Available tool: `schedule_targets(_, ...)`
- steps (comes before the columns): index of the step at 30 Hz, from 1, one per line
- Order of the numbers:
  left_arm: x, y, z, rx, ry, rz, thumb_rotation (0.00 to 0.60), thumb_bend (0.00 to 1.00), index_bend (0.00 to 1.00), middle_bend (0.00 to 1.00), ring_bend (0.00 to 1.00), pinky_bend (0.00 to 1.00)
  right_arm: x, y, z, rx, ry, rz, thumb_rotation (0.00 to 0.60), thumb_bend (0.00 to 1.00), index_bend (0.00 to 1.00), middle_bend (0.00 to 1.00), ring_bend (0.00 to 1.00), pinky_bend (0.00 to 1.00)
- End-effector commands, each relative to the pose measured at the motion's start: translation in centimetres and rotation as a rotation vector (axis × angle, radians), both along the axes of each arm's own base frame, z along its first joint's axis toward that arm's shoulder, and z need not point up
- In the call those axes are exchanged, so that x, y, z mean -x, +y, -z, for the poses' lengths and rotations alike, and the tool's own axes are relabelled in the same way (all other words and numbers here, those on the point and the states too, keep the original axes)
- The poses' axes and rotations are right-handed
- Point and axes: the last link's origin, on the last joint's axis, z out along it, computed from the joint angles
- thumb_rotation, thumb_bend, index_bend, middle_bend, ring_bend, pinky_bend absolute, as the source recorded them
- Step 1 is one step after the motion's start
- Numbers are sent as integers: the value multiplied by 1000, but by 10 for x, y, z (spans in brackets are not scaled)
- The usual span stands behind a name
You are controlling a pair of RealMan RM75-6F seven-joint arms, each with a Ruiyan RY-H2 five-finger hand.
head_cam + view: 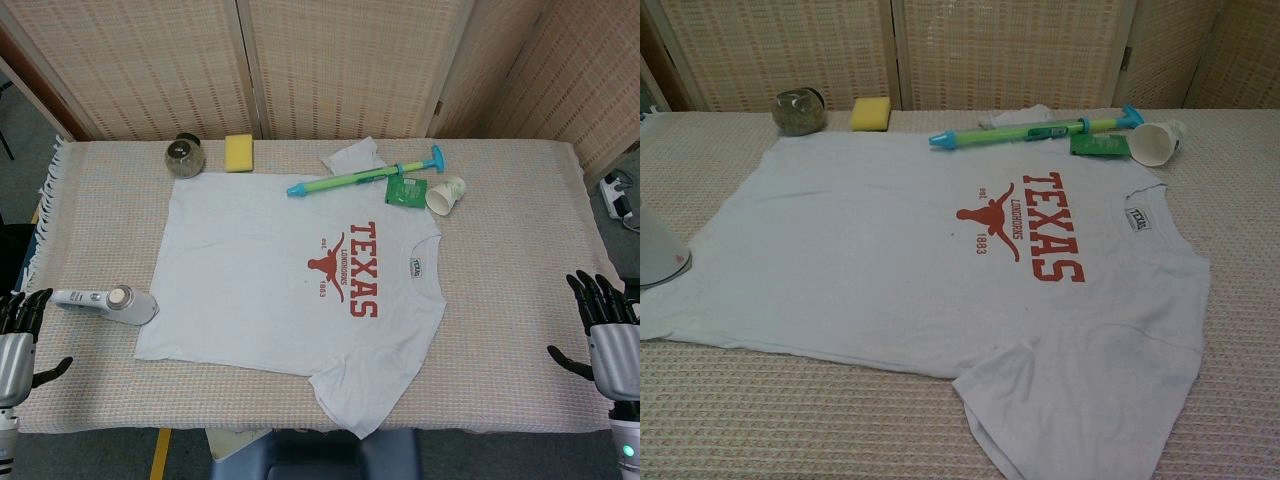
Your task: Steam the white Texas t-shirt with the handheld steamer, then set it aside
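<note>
i see a table under a woven beige cloth (520, 330), wicker screens (340, 60) behind. white texas t-shirt (260, 280) lies flat between my hands, red longhorn print up, collar toward my right hand (607, 335). steamer (108, 303) lies on its side just beside my left hand (18, 335), head touching the shirt edge. both hands hold nothing, fingers spread, at the near table edge.

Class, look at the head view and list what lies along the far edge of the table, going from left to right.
Dark round jar → yellow sponge → green and blue toy pump → small green packet → tipped-over paper cup.
</note>
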Motion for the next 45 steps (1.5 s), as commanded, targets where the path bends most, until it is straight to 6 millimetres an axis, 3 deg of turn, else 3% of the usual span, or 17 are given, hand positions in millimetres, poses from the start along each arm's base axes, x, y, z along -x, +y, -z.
schedule_targets(1,0,1,0,3,2,2,600,34,92,164,100,75,0,1,0,-1,1,3,600,0,0,60,0,125)
schedule_targets(14,5,10,6,32,-9,-19,600,59,102,163,100,75,-5,6,-14,-2,11,19,600,0,0,60,3,134)
schedule_targets(24,13,46,14,107,-14,-73,600,115,108,144,87,75,-13,5,-35,36,49,-5,600,0,0,60,3,134)
schedule_targets(39,32,109,38,191,44,-144,600,238,133,152,93,88,-11,7,-36,31,40,-11,600,0,0,60,3,134)
schedule_targets(45,42,123,45,210,90,-173,600,259,172,167,103,96,-9,9,-39,39,41,2,600,0,0,60,3,135)
